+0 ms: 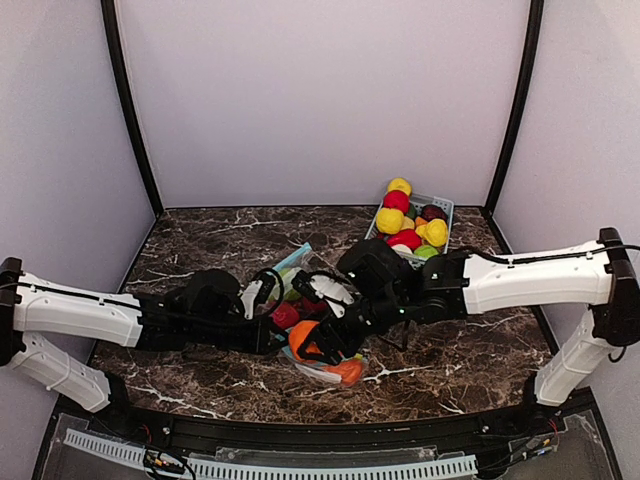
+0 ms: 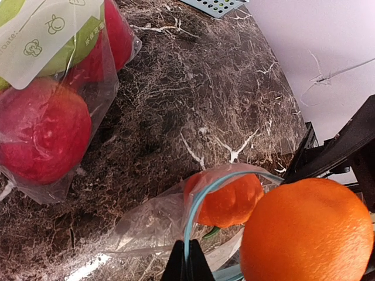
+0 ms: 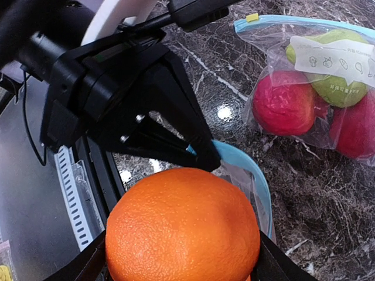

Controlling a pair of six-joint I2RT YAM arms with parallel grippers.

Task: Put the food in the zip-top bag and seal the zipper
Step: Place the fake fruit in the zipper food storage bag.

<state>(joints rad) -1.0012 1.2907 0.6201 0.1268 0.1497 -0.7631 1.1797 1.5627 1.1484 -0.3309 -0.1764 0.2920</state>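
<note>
Right wrist view: the right gripper point(image 3: 183, 266) is clamped on an orange toy fruit point(image 3: 183, 228), held just above and beside the left gripper point(image 2: 187, 266). The left jaws are pinched together on the blue zipper rim point(image 2: 199, 196) of the zip-top bag point(image 2: 149, 225). Another orange point(image 2: 225, 202) lies inside the bag, ahead of the left fingertips.

Step in hand: loading. The next move calls for lowering the held fruit through the bag mouth before the jaws part.

Dark veined marble tabletop point(image 1: 200, 240), pale lilac walls point(image 1: 320, 100), black corner posts point(image 1: 130, 110)

The orange point(image 3: 183, 234) is cut off at the bottom edge (right wrist view).
</note>
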